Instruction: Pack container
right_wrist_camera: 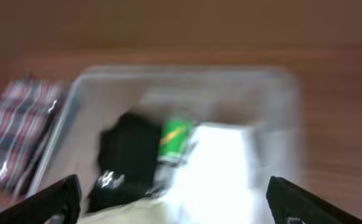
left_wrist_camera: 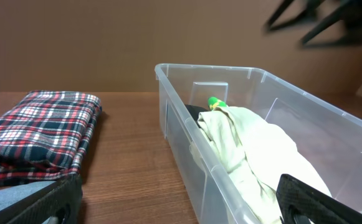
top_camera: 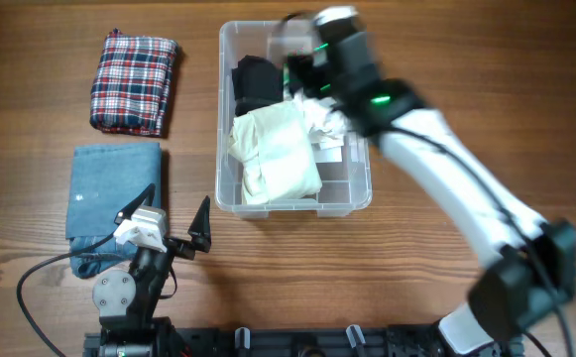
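Observation:
The clear plastic container stands mid-table, holding a black cloth, a cream cloth and a white cloth. My right gripper hovers over the container's far end, blurred; in its wrist view it is open and empty above the black cloth, a small green item and the white cloth. My left gripper is open and empty near the front edge, left of the container; the cream cloth shows inside.
A folded red plaid cloth lies at the back left, also in the left wrist view. A folded blue denim piece lies in front of it, beside my left gripper. Bare wood surrounds the container.

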Robot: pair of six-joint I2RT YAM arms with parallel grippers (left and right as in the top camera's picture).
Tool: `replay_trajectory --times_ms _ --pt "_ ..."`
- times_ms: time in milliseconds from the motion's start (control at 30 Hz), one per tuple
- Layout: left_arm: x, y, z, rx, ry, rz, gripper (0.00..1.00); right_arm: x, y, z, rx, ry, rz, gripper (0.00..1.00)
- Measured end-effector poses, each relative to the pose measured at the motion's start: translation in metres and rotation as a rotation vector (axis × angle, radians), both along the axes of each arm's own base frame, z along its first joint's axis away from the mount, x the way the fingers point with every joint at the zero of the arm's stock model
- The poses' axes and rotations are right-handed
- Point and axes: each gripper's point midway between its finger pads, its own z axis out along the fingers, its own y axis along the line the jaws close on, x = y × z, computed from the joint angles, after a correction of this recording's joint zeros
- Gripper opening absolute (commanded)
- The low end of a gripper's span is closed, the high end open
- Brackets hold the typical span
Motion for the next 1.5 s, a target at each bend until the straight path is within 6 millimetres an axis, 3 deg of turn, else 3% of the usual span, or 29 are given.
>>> replay_trajectory --times_ms 33,67,133,167,300,400,533,667,1233,1367,1500 --pt "0.000 0.000 0.000 0.000 0.000 0.000 1.00 0.002 -0.019 0.010 0.000 -0.014 -0.042 1.00" --pt "0.000 0.000 0.000 0.000 0.000 0.000 1.00 0.006 -0.061 0.026 -0.004 -0.032 -0.130 0.99" --pt "0.000 0.000 0.000 0.000 0.000 0.000 1.00 0.007 -0.121 0.035 -0.016 -0.025 -0.256 1.00" --pt "0.000 0.000 0.000 0.000 0.000 0.000 1.00 0.007 -0.156 0.033 -0.027 -0.007 -0.334 1.00" --pt "0.000 0.000 0.000 0.000 0.000 0.000 1.00 -0.002 -0.257 0.014 -0.048 0.072 -0.558 1.00" --pt "0.000 0.000 0.000 0.000 0.000 0.000 1.00 -0.008 -0.306 -0.004 -0.021 0.114 -0.695 1.00" --pt "0.000 0.000 0.000 0.000 0.000 0.000 1.00 -0.016 -0.346 -0.045 0.010 0.210 -0.819 1.00" --pt "0.000 0.000 0.000 0.000 0.000 0.000 1.00 -0.022 -0.360 -0.083 0.017 0.307 -0.867 1.00" --pt "-0.005 -0.011 0.004 -0.039 0.016 -0.071 1.00 -0.022 -0.360 -0.087 0.018 0.314 -0.868 1.00" --pt "-0.002 0.006 0.026 -0.085 0.110 0.010 1.00 -0.022 -0.360 -0.087 0.018 0.314 -0.868 1.00" --pt "0.023 0.034 0.076 -0.098 0.242 0.108 1.00 -0.022 -0.360 -0.087 0.018 0.314 -0.868 1.00"
